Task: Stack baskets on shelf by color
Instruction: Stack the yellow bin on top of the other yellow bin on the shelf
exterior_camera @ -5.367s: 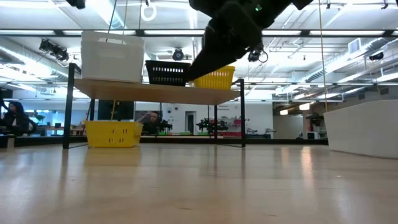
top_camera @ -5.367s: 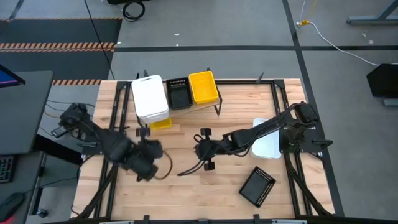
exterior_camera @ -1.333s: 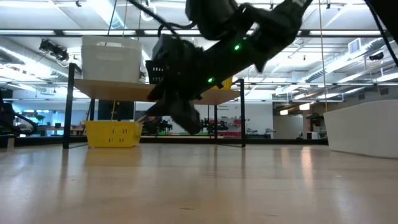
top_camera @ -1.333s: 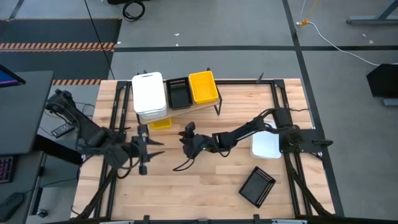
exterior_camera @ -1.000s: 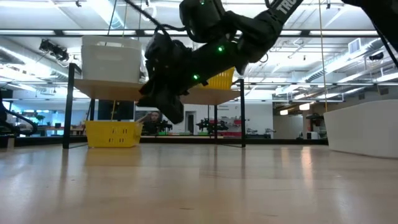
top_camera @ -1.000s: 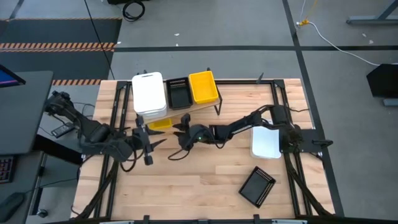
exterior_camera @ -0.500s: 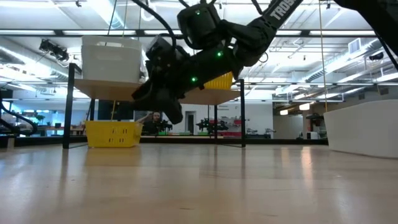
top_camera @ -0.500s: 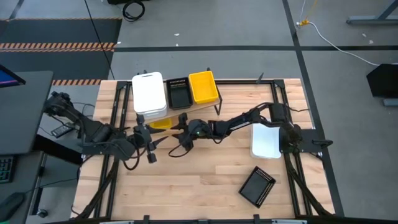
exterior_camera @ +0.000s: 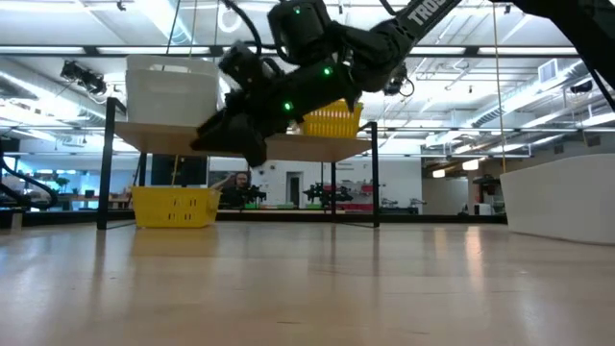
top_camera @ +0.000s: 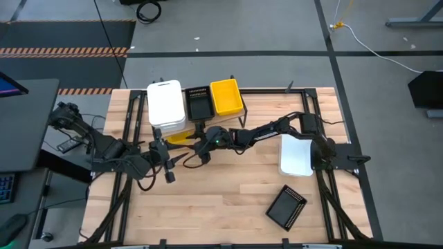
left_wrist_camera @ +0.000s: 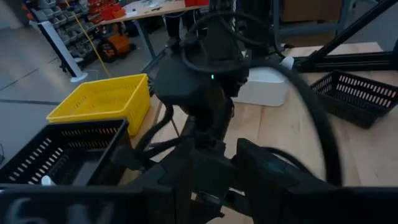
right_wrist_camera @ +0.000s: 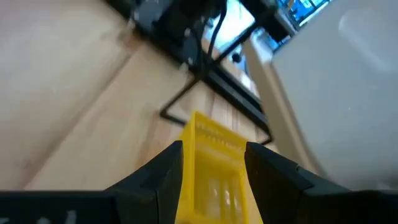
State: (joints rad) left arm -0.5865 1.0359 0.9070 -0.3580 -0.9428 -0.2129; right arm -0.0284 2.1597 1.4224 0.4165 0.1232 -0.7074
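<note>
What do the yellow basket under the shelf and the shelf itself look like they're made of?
The yellow basket under the shelf looks like moulded plastic: uniform bright colour, small slots in its wall, slight sheen. The shelf looks like a light wooden plank, pale and matte, carried on thin black legs, probably metal. The right gripper is open, lined up on that basket.

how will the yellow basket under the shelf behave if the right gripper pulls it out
The yellow basket looks like thin plastic, so probably light and stiff. Sitting flat on smooth wood under the shelf, it would likely slide rather than tip. The right gripper, open, could swivel it.
</note>
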